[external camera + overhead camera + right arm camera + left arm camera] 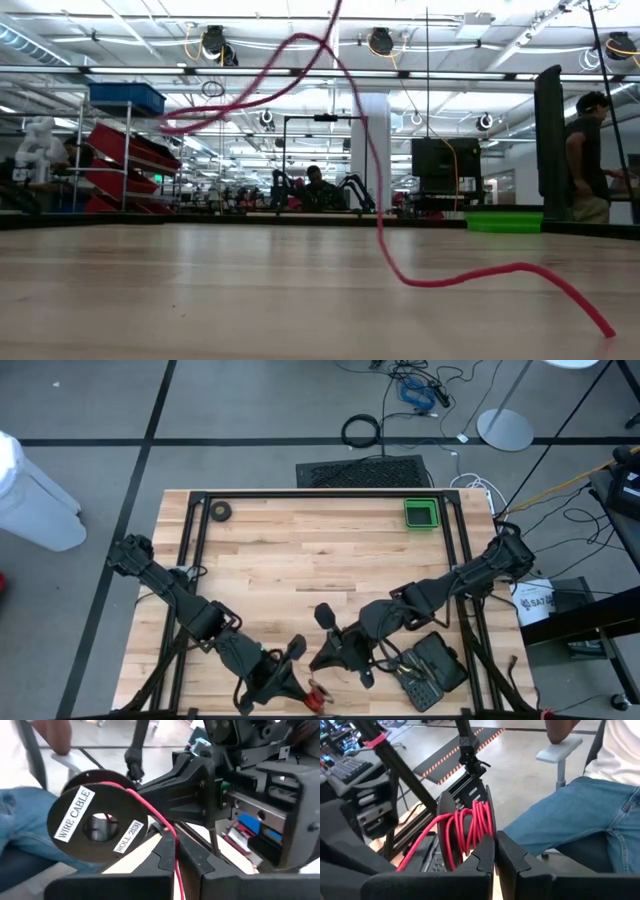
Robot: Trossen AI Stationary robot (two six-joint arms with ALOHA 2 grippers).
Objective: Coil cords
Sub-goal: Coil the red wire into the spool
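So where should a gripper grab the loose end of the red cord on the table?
Take the red cord on the stretch lying flat near its free tip, coming straight down with fingers across it. It is thin and low there; the rest loops up toward the reel in the left gripper.

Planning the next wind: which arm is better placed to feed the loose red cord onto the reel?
Right, probably. The right claw has the cord pinched between its fingers beside the reel, while the left claw is shut on the reel, so it can only steady it.
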